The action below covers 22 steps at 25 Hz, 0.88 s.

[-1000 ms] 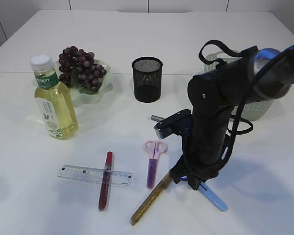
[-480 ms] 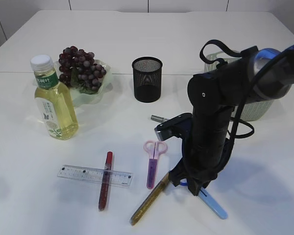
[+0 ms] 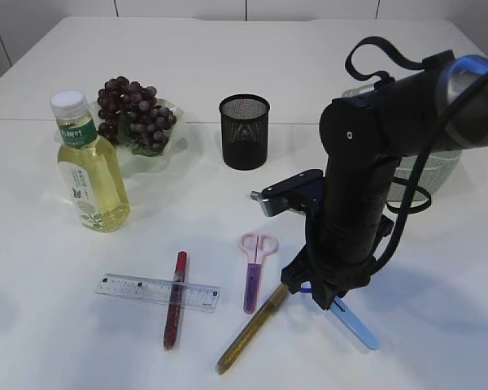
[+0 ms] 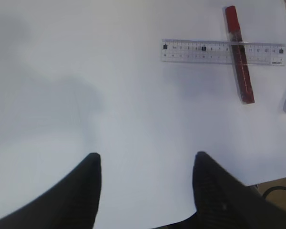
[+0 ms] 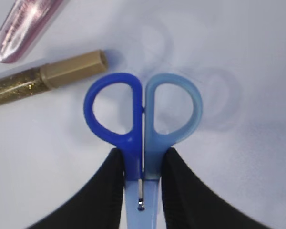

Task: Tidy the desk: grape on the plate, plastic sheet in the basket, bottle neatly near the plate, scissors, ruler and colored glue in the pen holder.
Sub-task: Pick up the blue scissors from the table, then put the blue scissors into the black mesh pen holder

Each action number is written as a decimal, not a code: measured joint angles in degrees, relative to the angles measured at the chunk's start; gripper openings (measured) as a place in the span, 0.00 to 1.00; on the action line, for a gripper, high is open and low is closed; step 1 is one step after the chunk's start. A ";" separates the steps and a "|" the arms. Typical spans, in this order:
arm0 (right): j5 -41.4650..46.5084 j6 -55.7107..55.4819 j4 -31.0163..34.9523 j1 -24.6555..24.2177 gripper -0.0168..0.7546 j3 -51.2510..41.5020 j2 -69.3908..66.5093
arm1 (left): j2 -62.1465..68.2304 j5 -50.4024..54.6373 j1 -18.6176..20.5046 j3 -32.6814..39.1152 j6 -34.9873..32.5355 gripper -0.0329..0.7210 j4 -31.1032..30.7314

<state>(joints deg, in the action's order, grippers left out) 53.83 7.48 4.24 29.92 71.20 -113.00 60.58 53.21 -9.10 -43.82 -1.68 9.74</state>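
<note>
Risen a little since a second ago and leaning more upright: right arm, its fingers [image 5: 139, 174] clamped on the blue scissors [image 5: 142, 125] just below the two handle loops, one dark blue, one pale blue. Blade sheath slanting down toward the surface [image 3: 439, 325] in the exterior view; whether the tip touches, cannot tell. Just beside the scissors' handles, the gold glitter glue [image 3: 250, 328], lying at a slant. Next to that, the pink scissors [image 3: 254, 270], flat on the surface. Farther left, the clear ruler [image 3: 157, 292] with the red glue [image 3: 174, 300] lying crosswise under it. Behind, upright and empty-looking, the black mesh pen holder [image 3: 244, 131]. At far left, the bottle [image 3: 88, 165] of yellow liquid standing just in front of the plate [image 3: 134, 158], grapes [image 3: 132, 113] already on it. Basket [image 3: 423, 183] mostly hidden behind the right arm. Left fingers [image 4: 145, 191] spread apart, gripping nothing, hovering over bare surface near the ruler.
</note>
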 joint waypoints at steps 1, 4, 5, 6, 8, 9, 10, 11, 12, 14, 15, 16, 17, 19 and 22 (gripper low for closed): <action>0.09 0.00 0.00 0.00 0.29 0.10 0.35 | 0.00 0.00 0.00 0.00 0.00 0.63 0.00; 0.64 0.00 0.00 -0.23 0.29 0.97 1.85 | 0.00 0.00 0.00 0.00 0.00 0.63 0.00; 0.78 0.00 0.00 -0.32 0.29 1.76 2.37 | 0.00 0.00 0.00 0.00 0.00 0.63 0.00; 0.91 0.00 0.00 -0.46 0.29 2.86 2.79 | 0.00 0.00 0.00 0.00 0.00 0.63 0.00; 1.44 0.00 0.00 -0.92 0.29 5.63 3.17 | 0.00 0.00 0.00 0.00 0.00 0.63 0.00; 1.83 0.00 0.00 -1.16 0.29 7.55 3.26 | 0.00 0.00 0.00 0.00 0.00 0.63 0.00; 2.03 0.00 0.00 -1.57 0.29 9.30 3.26 | 0.00 0.00 0.00 0.00 0.00 0.63 0.00; 2.25 0.00 0.19 -2.17 0.29 11.45 3.26 | 0.00 0.00 0.00 0.00 0.00 0.63 0.00; 2.41 0.27 0.53 -2.75 0.29 13.67 3.26 | 0.00 0.00 0.00 0.00 0.00 0.63 0.00; 2.52 1.20 2.24 -4.52 0.29 17.72 3.26 | 0.00 0.00 0.00 0.00 0.00 0.63 0.00; 2.62 1.88 3.69 -5.43 0.29 19.81 3.26 | 0.00 0.00 0.00 0.00 0.00 0.63 0.00; 2.73 2.39 5.00 -6.62 0.29 21.87 3.26 | 0.00 0.00 0.00 0.00 0.00 0.63 0.00; 2.74 3.46 6.94 -7.94 0.29 23.51 3.13 | 0.00 0.00 0.00 0.00 0.00 0.63 0.00; 2.82 6.62 11.66 -10.54 0.29 27.36 2.62 | 0.00 0.30 0.00 0.00 0.00 0.63 0.00; 2.82 12.72 21.41 -14.26 0.29 31.85 0.77 | 0.00 1.35 0.00 0.00 0.00 0.63 0.00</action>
<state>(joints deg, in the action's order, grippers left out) 56.65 20.20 25.65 15.66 103.05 -112.23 60.58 54.56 -9.10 -43.82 -1.68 9.74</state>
